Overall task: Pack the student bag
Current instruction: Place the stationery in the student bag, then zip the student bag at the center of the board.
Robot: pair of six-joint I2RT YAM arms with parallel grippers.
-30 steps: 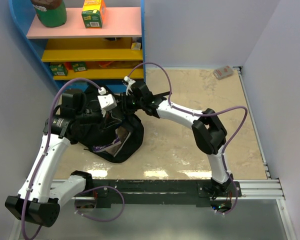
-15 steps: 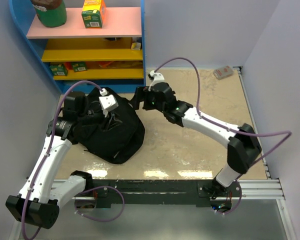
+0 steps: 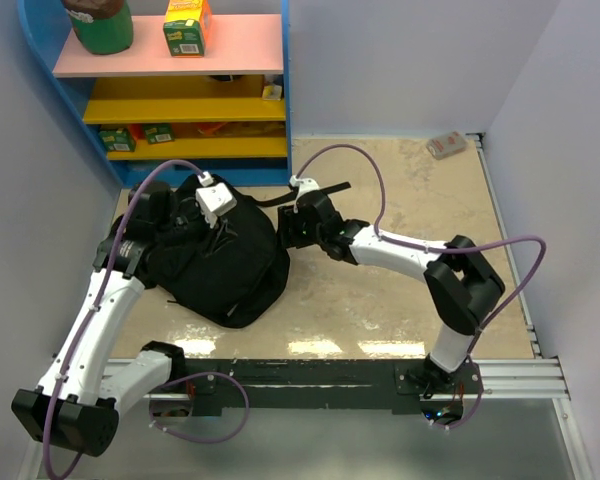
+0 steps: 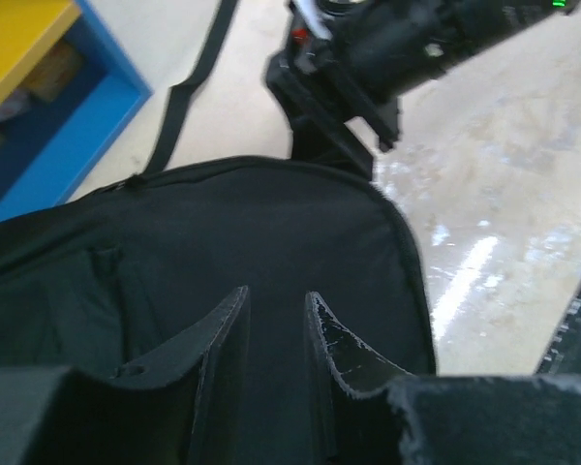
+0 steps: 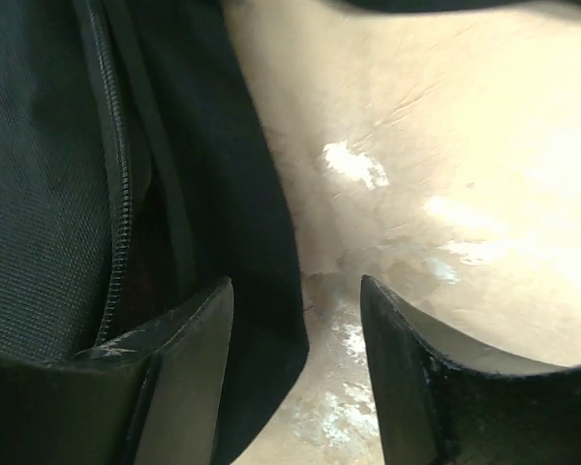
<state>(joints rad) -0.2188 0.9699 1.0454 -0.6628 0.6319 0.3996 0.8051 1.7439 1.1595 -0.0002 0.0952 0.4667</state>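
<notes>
The student bag (image 3: 230,270), a large black soft backpack, lies slumped on the table's left half, with one strap (image 3: 310,190) trailing off to the right. My left gripper (image 4: 276,295) hovers over the bag's top panel (image 4: 252,223); its jaws stand open a narrow way with nothing between them. My right gripper (image 3: 284,233) sits low at the bag's right edge. In the right wrist view this gripper (image 5: 295,286) is open, and the bag's black edge (image 5: 261,242) lies by the left finger (image 5: 189,329). A zip (image 5: 116,194) runs along the bag there. What is inside the bag is hidden.
A blue shelf unit (image 3: 285,90) with pink and yellow boards stands at the back left, holding a green jar (image 3: 100,22), a yellow box (image 3: 187,27) and small boxes. A small white and red item (image 3: 447,146) lies at the far right corner. White walls close both sides.
The right arm pulled out of the bag's mouth, swung away, then came back low to the bag's right edge. Both grippers have opened. The bag's opening has fallen shut.
</notes>
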